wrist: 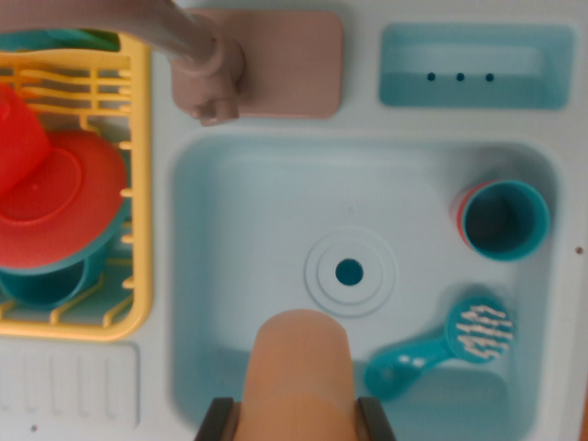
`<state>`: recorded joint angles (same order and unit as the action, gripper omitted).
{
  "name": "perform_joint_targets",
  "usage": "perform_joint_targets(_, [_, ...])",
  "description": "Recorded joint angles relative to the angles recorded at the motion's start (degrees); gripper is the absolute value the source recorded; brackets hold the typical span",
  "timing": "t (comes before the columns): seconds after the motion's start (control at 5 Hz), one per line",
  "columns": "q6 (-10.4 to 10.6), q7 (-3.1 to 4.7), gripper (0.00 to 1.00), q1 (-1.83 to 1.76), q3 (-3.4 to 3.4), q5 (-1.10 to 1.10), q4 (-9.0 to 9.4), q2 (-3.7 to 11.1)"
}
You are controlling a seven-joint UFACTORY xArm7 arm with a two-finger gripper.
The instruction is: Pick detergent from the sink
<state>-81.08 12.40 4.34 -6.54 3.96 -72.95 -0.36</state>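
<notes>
Detergent, a tan rounded plastic bottle (pixel 301 372), hangs in the air above the pale blue toy sink (pixel 230 211), clamped between the dark pincer (pixel 299 423) jaws closed against its sides, likely for lifting clear of the teal scrubbing brush (pixel 441 347).

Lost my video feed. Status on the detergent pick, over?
Claw shut on tan plastic detergent bottle, over the pale blue sink. Teal scrub brush and teal cup lie off to the wrist view's right, clear.
</notes>
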Motion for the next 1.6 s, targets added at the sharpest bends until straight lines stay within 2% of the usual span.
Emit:
perform_joint_targets(0.2, [-2.16,-0.2,1.0,-0.01,-0.02,-0.14,-1.54,-0.64])
perform_joint_targets(0.4, [-2.16,-0.2,1.0,-0.01,-0.02,-0.14,-1.54,-0.64])
perform_joint_targets(0.6, [-4.16,-0.39,1.0,-0.01,-0.03,-0.28,-2.96,-1.23])
perform_joint_targets(0.8, [-4.16,-0.39,1.0,-0.01,-0.03,-0.28,-2.96,-1.23])
perform_joint_targets(1.0, [-5.88,-0.56,1.0,-0.02,-0.04,-0.39,-4.18,-1.74])
perform_joint_targets(1.2, [-5.88,-0.56,1.0,-0.02,-0.04,-0.39,-4.18,-1.74])
perform_joint_targets(1.4, [-7.22,-0.68,1.0,-0.02,-0.05,-0.48,-5.13,-2.13])
perform_joint_targets(1.6, [-7.22,-0.68,1.0,-0.02,-0.05,-0.48,-5.13,-2.13])
